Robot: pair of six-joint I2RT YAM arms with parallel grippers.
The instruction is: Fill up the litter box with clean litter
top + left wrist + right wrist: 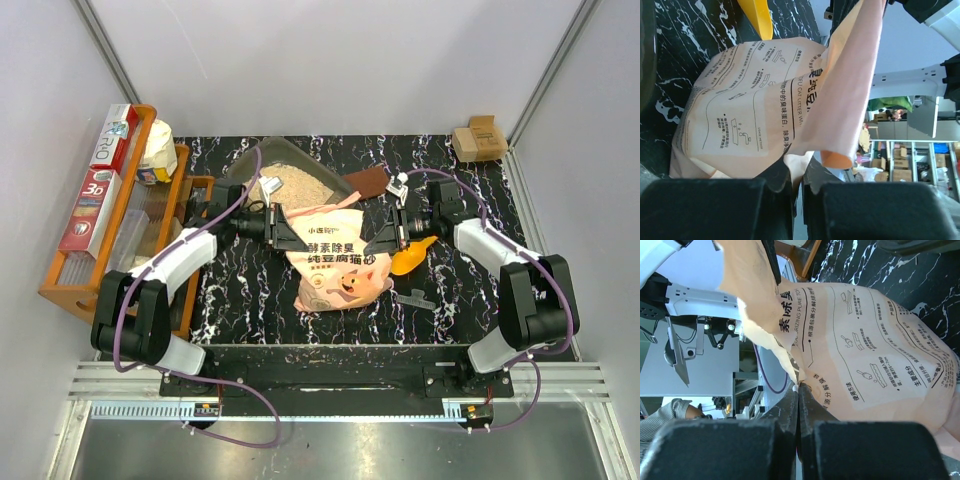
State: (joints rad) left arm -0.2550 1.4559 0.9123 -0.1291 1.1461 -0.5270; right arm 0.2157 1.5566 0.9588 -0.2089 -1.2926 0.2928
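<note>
Top: dark grey semi-transparent plastic litter box point(243, 165), beige granular clean litter point(300, 182) inside, just beyond pink-orange cat-printed bag point(335, 265). L gripper point(285, 228) and R gripper point(385, 235) at bag's upper corners. L wrist: jaws pinched on bag edge. R wrist: same. Risk: thin pinch slips, bag sags, litter spills beside bag, outside box.

The bench point(250, 300) has a black top veined with white, like marble. Along its left edge stands an orange wooden rack point(70, 290) loaded with boxes. At the far middle sits a dark grey, semi-transparent rectangular plastic tub point(240, 165), set at an angle. In front of it a pink-orange cat-printed bag point(335, 265) rests with its bottom on the bench. A yellow-orange plastic scoop point(412, 258) lies just beside the bag's right side. A small grey toothed piece point(415, 297) lies near the bag's lower right, apart from it. A flat brown piece point(368, 182) lies by the tub's right corner, and a small cardboard box point(478, 138) sits at the far right corner.
</note>
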